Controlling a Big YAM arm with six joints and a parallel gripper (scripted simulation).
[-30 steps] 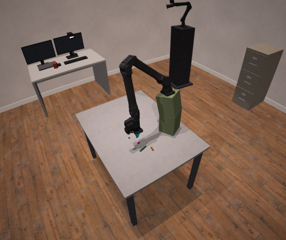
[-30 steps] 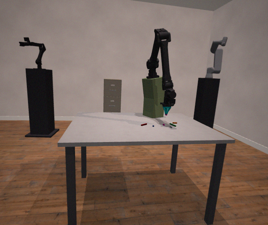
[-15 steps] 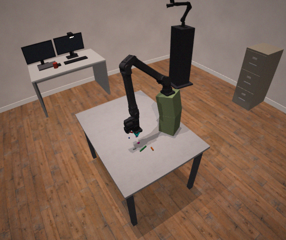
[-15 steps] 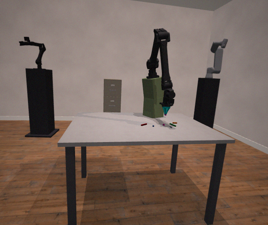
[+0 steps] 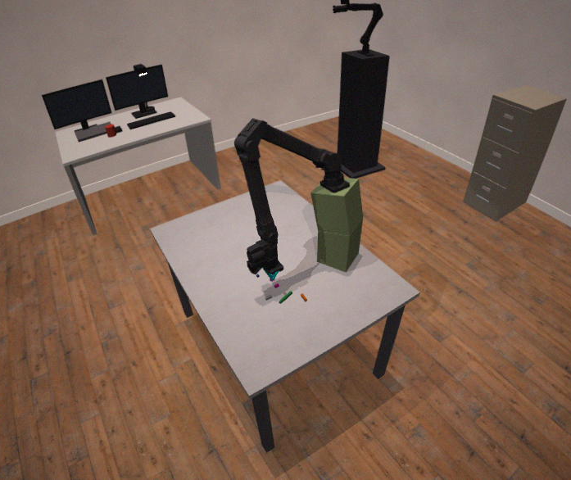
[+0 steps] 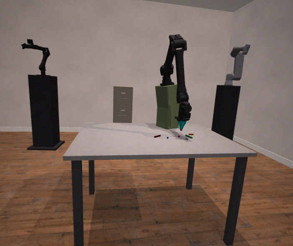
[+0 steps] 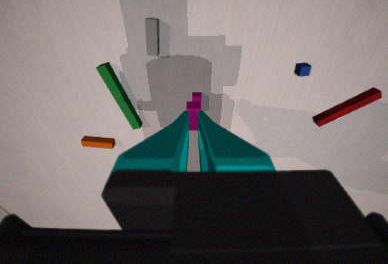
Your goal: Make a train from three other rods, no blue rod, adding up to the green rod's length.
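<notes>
My gripper (image 5: 272,277) (image 6: 180,129) (image 7: 193,117) is shut on a magenta rod (image 7: 194,120) and holds it above the table. A second magenta rod (image 5: 276,285) (image 6: 178,136) (image 7: 197,95) lies on the table, partly behind the held one in the wrist view. The grey rod (image 5: 268,296) (image 6: 186,138) (image 7: 152,37) lies at the wrist view's upper left. The green rod (image 5: 285,296) (image 6: 188,136) (image 7: 119,95) lies slanted at its left, with the orange rod (image 5: 304,296) (image 6: 191,134) (image 7: 98,142) below. All the lying rods are apart.
A blue rod (image 5: 257,275) (image 6: 167,137) (image 7: 302,69) and a red rod (image 6: 157,136) (image 7: 347,107) lie on the right in the wrist view. The green pedestal (image 5: 338,227) (image 6: 165,108) under the arm stands at the table's edge.
</notes>
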